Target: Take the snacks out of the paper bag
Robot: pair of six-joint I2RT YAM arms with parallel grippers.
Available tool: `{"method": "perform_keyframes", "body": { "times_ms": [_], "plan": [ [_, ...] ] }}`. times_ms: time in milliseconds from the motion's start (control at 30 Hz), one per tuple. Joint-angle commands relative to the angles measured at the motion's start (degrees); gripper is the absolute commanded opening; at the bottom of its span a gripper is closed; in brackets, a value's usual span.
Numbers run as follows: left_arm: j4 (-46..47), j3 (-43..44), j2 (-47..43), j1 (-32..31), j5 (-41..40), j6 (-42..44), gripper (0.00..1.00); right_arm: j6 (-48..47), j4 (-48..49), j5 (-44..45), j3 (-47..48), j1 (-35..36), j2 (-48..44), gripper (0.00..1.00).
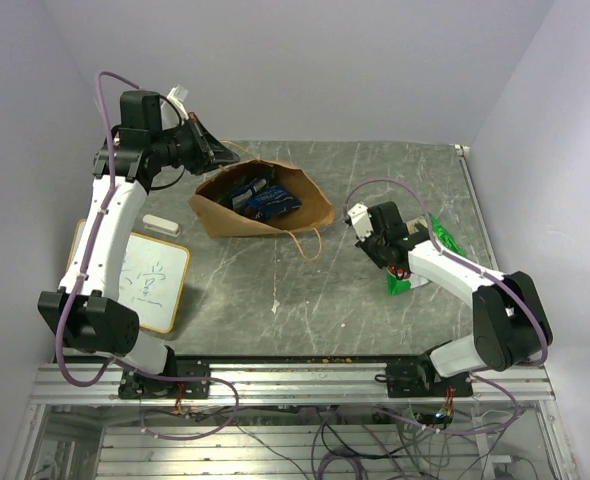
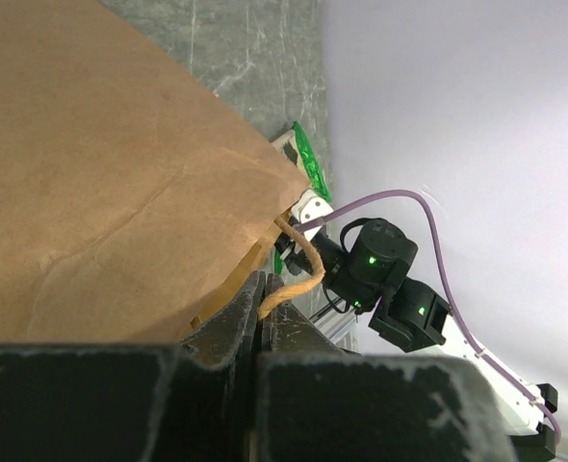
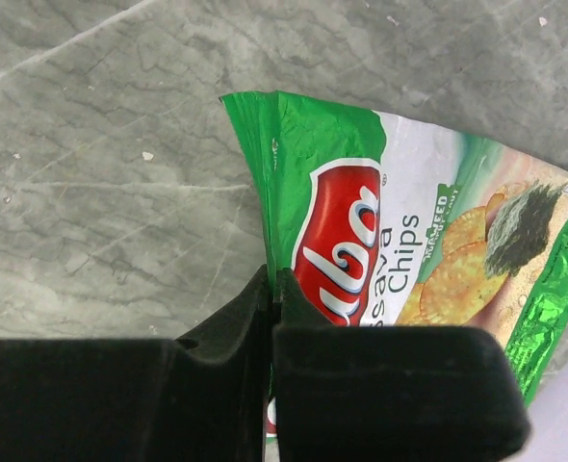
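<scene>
At the left, our left pincer (image 2: 262,289) is pressed together on the string handle of the brown paper bag (image 1: 310,208). The bag lies open at the back of the desk (image 1: 375,175) with blue packets (image 1: 265,200) showing inside. To the right, well apart from the bag, the right pincer (image 3: 272,289) pinches the glossy, crinkled green-white packet (image 3: 409,241). We judge the next move is to set it down and reach for the blue ones.

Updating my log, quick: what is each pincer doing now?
Left pincer: closed, holding the paper bag by its string handle.
Right pincer: closed, holding the green-white chip packet by its edge.
</scene>
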Motion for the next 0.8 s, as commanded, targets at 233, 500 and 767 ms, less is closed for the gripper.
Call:
{"method": "perform_keyframes", "body": {
  "times_ms": [233,500,767],
  "plan": [
    [2.3,-1.2,-2.0,0.3,1.6,-0.5,0.07,1.4,5.2,-1.7,0.3,-3.4,0.6,0.06],
    [1.9,-1.1,-1.9,0.5,1.9,-0.4,0.07,1.4,8.6,-12.9,-0.6,-3.5,-6.2,0.33],
    [3.4,-5.8,-4.4,0.4,2.4,-1.2,0.07,-2.5,11.9,-21.7,0.0,-3.4,-16.2,0.56]
  ]
}}
